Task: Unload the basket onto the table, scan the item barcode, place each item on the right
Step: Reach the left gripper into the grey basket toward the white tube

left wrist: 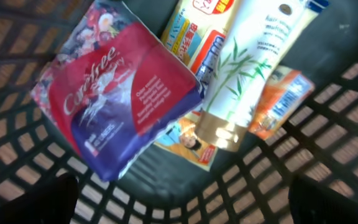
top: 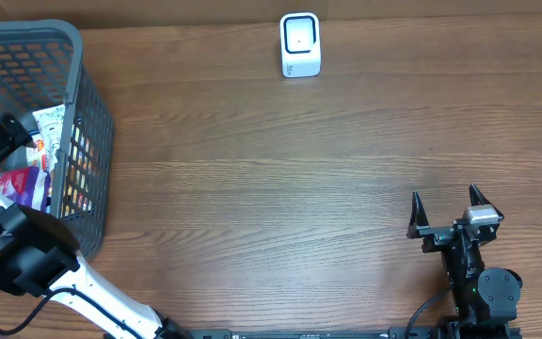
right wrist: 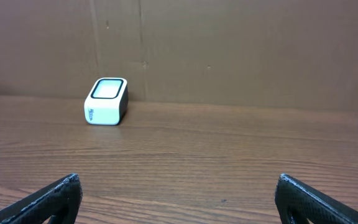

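since the left tool [left wrist: 197, 202] hangs over the inside of the grey plastic mesh basket [top: 90, 141] at the left edge of the brown wooden tabletop [top: 252, 188], fingers spread wide and nothing between them, the step in hand reads as picking an item out. best candidate is the red and purple soft pack [left wrist: 120, 93]: it lies on top, tilted, one corner over the yellow flat packet [left wrist: 194, 37]. the cream tube with bamboo print and gold cap [left wrist: 244, 74] lies just beside it, across the packet and an orange sachet [left wrist: 281, 99]. suggest dropping straight onto the pack, fingers across its narrower span and clear of the tube, then squeezing gently, since it looks soft and glossy and could crumple or slip. the pack has white script on the red and small white print on the purple end; no barcode readable from here, so expect to turn it before presenting it. the white box scanner with dark-rimmed pale window [top: 300, 44] stands at the far middle edge, well apart from the basket. the right tool [top: 445, 202] is also wide open and empty, near the front right, facing the scanner.
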Motion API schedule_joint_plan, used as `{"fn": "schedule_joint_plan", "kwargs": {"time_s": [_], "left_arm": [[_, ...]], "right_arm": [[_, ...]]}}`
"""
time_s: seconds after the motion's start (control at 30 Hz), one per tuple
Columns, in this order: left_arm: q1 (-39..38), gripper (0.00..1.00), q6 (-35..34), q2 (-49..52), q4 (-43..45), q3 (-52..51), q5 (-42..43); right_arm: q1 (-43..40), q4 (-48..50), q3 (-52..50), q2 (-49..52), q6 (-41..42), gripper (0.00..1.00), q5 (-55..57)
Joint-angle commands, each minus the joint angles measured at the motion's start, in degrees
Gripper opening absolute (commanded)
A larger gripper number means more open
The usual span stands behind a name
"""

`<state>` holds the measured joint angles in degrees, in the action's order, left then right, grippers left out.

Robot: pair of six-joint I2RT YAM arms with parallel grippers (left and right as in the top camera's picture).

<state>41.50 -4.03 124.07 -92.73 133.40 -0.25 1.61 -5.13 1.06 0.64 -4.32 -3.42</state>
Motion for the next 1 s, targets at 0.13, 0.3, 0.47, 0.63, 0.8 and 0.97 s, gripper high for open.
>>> {"fn": "schedule_joint_plan", "kwargs": {"time_s": [0.13, 0.3, 0.47, 0.63, 0.8, 0.97], "left_arm": [[-1.0, 1.0, 8.1, -1.6, 9.0, -11.4, -1.2], [-2.4, 1.0, 10.5, -1.6, 14.2, -19.0, -5.0], [-1.9, 0.95, 10.5, -1.6, 16.5, -21.8, -8.2], [-0.5, 0.57, 10.3, -1.6, 16.8, -21.8, -7.8], [-0.3, 0.45, 10.3, -1.6, 16.9, -21.7, -6.1], [-0.7, 0.57, 10.3, -1.6, 17.7, -18.5, -0.2]], "right_arm": [[0.3, 0.5, -0.6, -0.4, 0.0, 1.0, 0.4], [0.3, 0.5, -0.6, -0.4, 0.0, 1.0, 0.4], [0.3, 0.5, -0.6, -0.4, 0.0, 1.0, 0.4], [0.3, 0.5, -0.6, -0.4, 0.0, 1.0, 0.4], [0.3, 0.5, -0.6, -0.4, 0.0, 1.0, 0.4], [0.3, 0.5, -0.6, -0.4, 0.0, 1.0, 0.4]]}}
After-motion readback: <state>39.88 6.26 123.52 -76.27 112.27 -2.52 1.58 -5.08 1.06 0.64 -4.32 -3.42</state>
